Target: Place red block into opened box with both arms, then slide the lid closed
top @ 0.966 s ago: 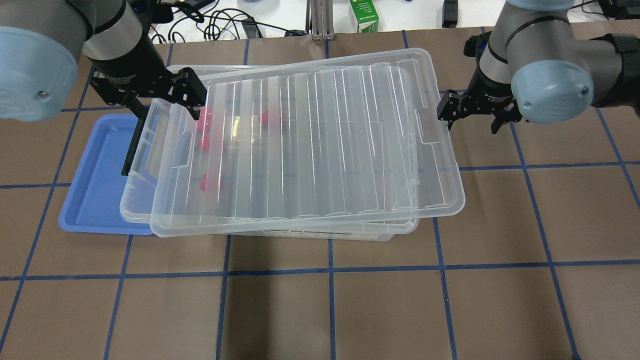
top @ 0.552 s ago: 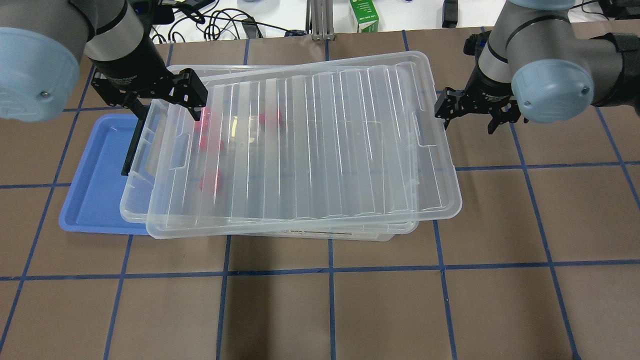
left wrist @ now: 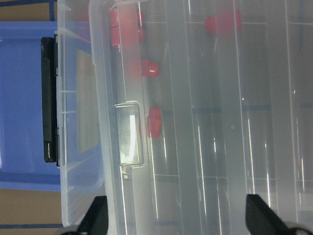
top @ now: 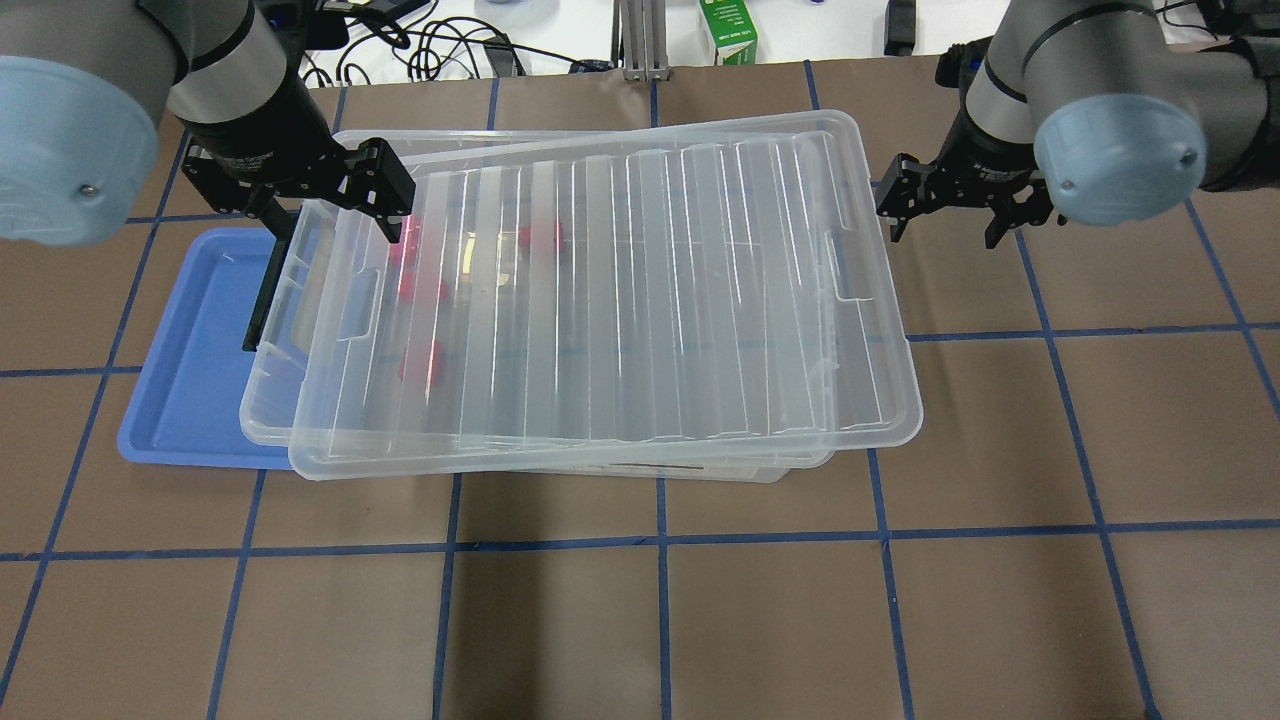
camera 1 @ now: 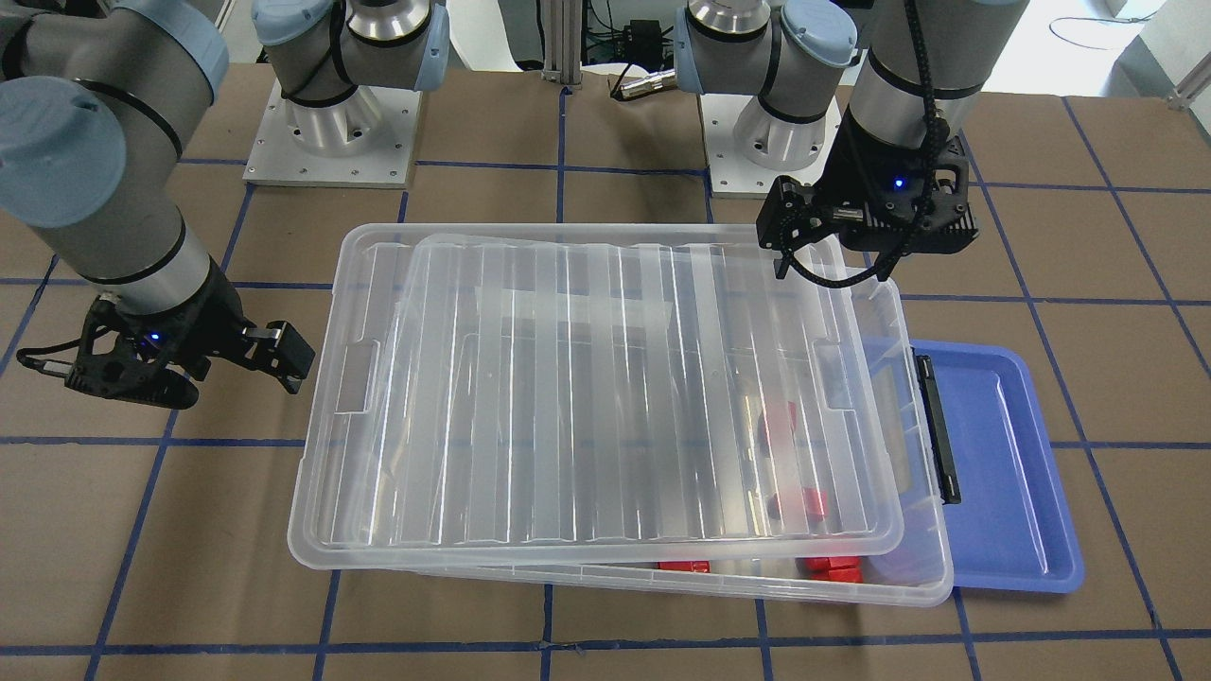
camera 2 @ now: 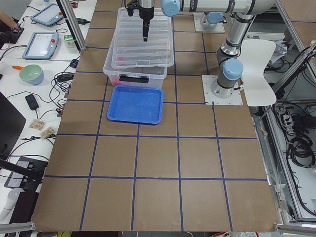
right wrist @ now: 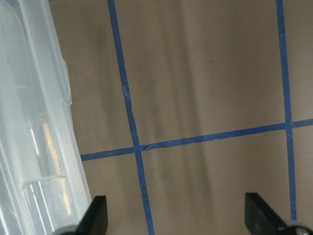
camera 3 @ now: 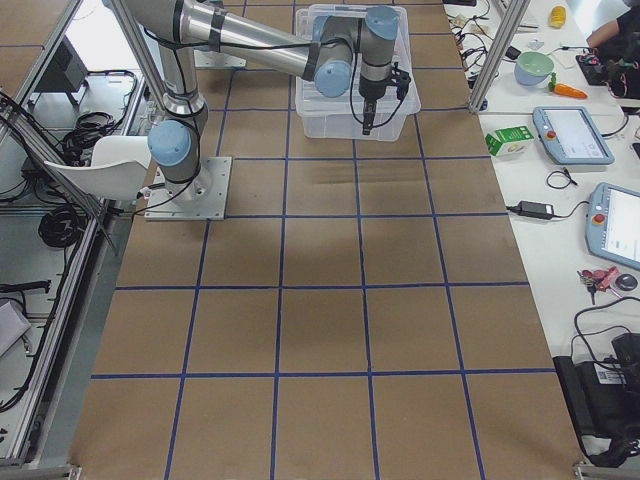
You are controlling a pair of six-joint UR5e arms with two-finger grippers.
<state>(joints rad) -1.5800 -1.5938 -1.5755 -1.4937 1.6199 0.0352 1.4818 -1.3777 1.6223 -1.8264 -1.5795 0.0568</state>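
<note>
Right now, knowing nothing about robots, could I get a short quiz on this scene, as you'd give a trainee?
1. True or false: the lid sits square on the box, fully closed.
2. Where are the red blocks? A) gripped in a pincer B) inside the box, under the lid C) on top of the lid
3. Fill in: the right pincer, beside the lid's edge over the table, is ____ and holds nothing.
Key: 1 false, it lies skewed; 2 B; 3 open.
</note>
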